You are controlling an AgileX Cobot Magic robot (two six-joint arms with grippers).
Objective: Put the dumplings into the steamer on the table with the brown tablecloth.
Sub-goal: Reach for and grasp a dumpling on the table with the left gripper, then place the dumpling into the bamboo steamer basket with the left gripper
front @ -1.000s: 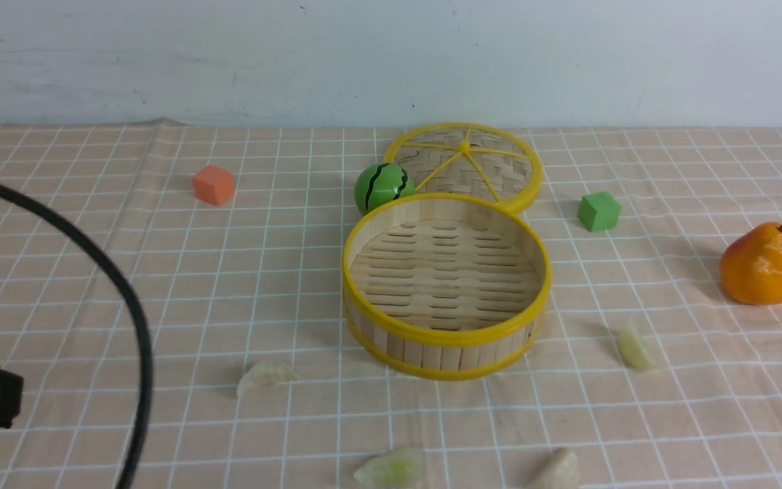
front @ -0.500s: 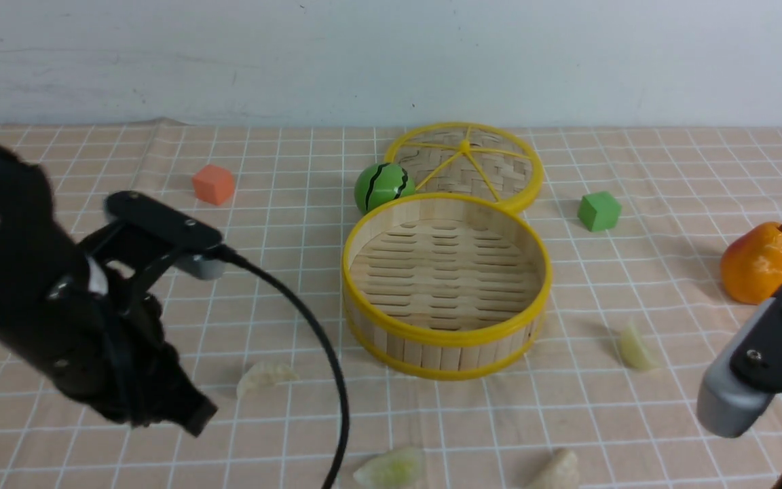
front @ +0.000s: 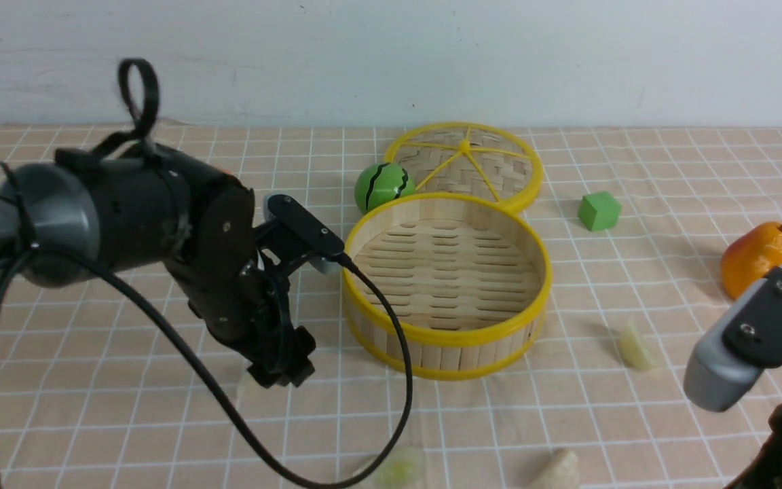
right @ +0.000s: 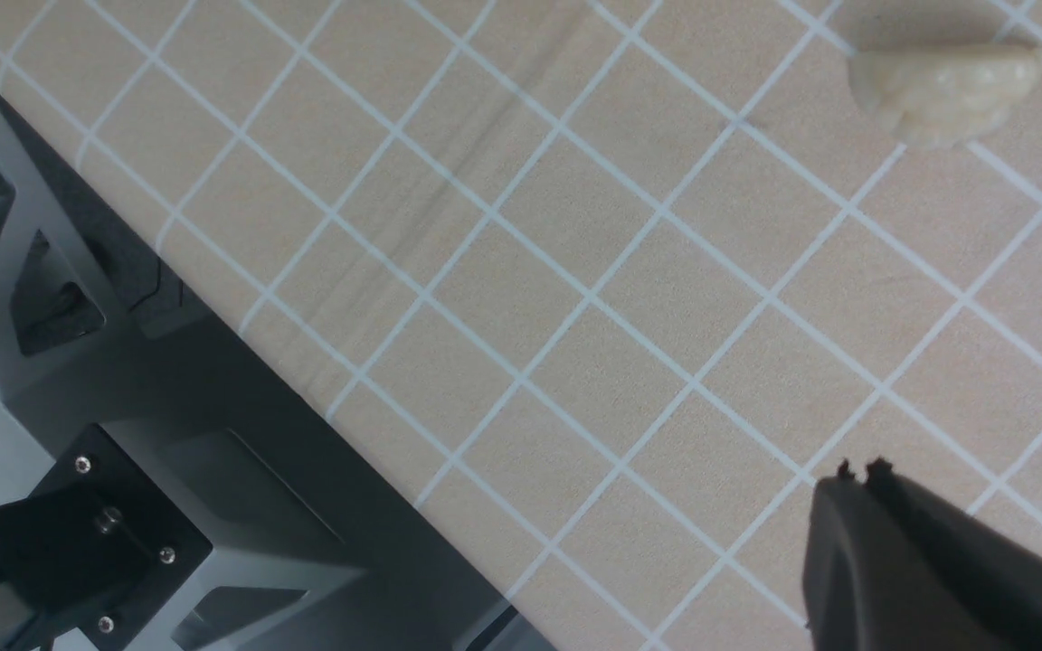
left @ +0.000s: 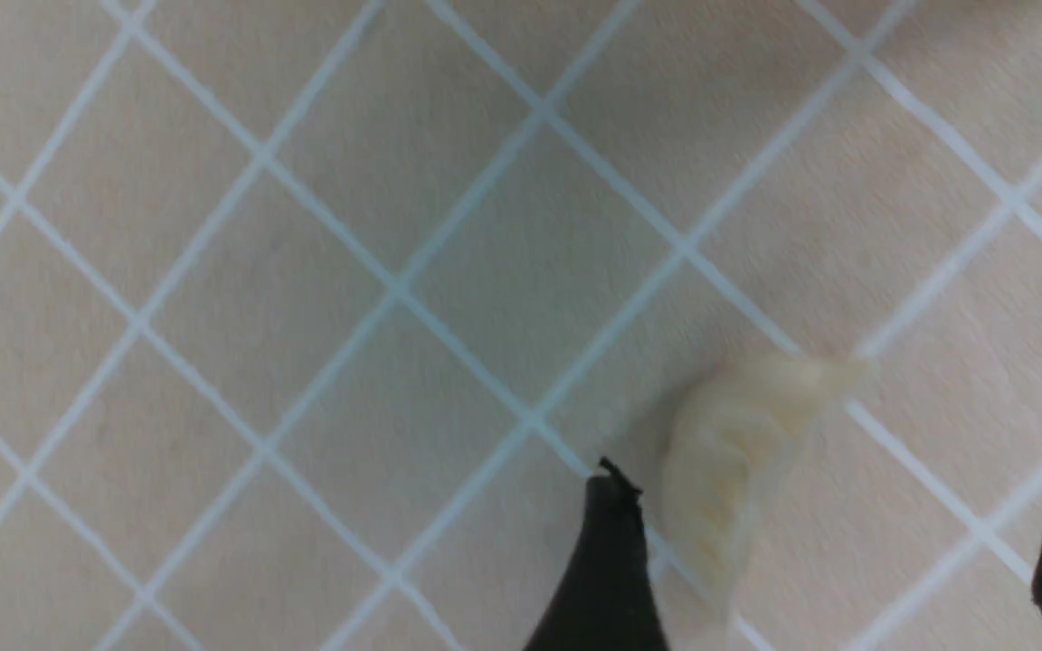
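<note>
On the table (front: 391, 407) there is one steamer (front: 445, 285), one flat woven disc (front: 476, 159) behind it, and one striped green ball (front: 383, 187) at its back left. Four dumplings (front: 637, 346) lie around the steamer: one to its right, one to its left and two in front. There are two cubes, one green cube (front: 599, 210) to the steamer's right and one orange cube (front: 220, 169), mostly hidden, to its left. One pear (front: 757, 255) sits farther right of the steamer.

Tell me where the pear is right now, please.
In the front view, the pear sits on the tablecloth on the robot's right, partly hidden by the right arm, beyond the green cube.
</note>
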